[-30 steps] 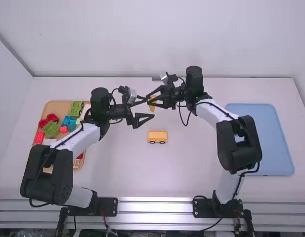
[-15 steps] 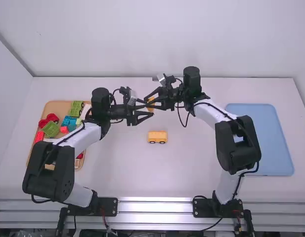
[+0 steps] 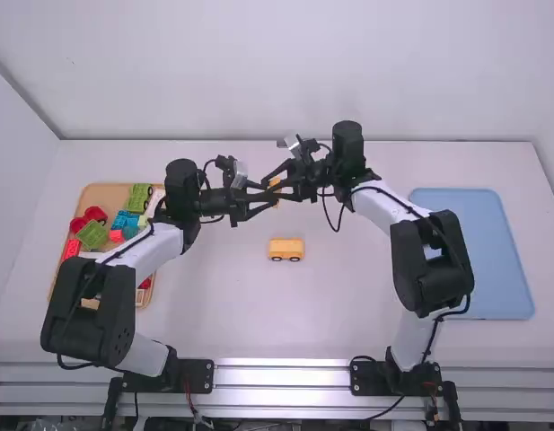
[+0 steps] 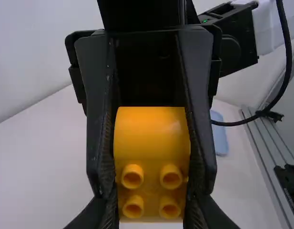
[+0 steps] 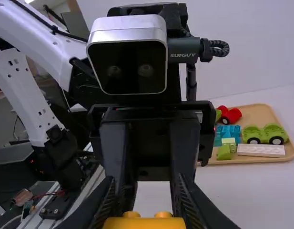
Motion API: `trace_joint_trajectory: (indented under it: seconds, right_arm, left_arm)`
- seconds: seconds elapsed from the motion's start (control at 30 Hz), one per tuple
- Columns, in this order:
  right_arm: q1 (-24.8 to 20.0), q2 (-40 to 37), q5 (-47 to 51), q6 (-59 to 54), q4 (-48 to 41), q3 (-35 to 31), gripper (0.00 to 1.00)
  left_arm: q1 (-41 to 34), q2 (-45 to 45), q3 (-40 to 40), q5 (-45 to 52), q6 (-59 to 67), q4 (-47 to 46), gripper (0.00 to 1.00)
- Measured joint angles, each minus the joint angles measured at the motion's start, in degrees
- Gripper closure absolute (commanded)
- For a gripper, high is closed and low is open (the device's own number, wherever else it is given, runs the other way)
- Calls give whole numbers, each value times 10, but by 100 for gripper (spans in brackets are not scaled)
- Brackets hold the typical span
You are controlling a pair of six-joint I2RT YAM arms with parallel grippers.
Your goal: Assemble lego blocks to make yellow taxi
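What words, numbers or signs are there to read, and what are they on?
Grey plug by the left arm's camera: small pale letters, but I don't read out brand names.
Right arm's base: tiny pale marks, too small to read.
Yellow block: none that I see.
Car: none that I see.
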Motion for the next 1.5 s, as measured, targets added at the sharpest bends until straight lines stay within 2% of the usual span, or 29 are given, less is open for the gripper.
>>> trace_joint_trajectory:
  seconds: [0.03,0.07,0.1,0.13,0.17,0.27,0.4,0.5,0.63,0.73,0.9,1.07,1.23,1.33,1.43,1.5]
  right_arm:
    - [0,0,0,-1,0,0,61]
    - [0,0,0,-1,-1,0,37]
    - [0,0,6,-2,0,0,21]
    - [0,0,8,-2,0,0,14]
    - [0,0,16,-2,0,0,1]
    - [-1,0,60,-1,-2,0,1]
    - [-18,0,144,22,-7,0,1]
    - [-49,0,206,33,-33,0,1]
    - [-72,0,287,28,-89,0,1]
    - [-73,0,430,4,-195,0,1]
    - [-44,-3,581,-14,-273,0,1]
    - [-28,-24,640,-39,-331,0,1]
    - [-33,-48,663,-49,-336,0,1]
    - [-36,-49,669,-51,-337,0,1]
    - [-36,-49,671,-51,-337,0,1]
    - [-36,-49,671,-51,-336,0,1]
  left_arm:
    - [0,0,0,0,0,0,81]
    - [0,0,0,0,1,-1,82]
    - [0,0,0,4,2,-5,82]
    - [0,0,0,6,2,-8,84]
    - [-1,0,0,7,3,-16,85]
    - [-1,0,0,9,24,-60,82]
    - [9,0,16,-17,62,-219,87]
    - [28,0,65,-116,111,-410,89]
    - [33,0,120,-225,175,-553,87]
    - [20,0,160,-333,283,-657,85]
    - [-7,22,166,-429,398,-673,85]
    - [-28,88,167,-487,514,-702,86]
    - [-53,147,167,-531,612,-709,95]
    - [-64,167,167,-545,652,-696,94]
    - [-64,172,167,-551,673,-680,84]
    - [-64,174,167,-553,677,-675,83]
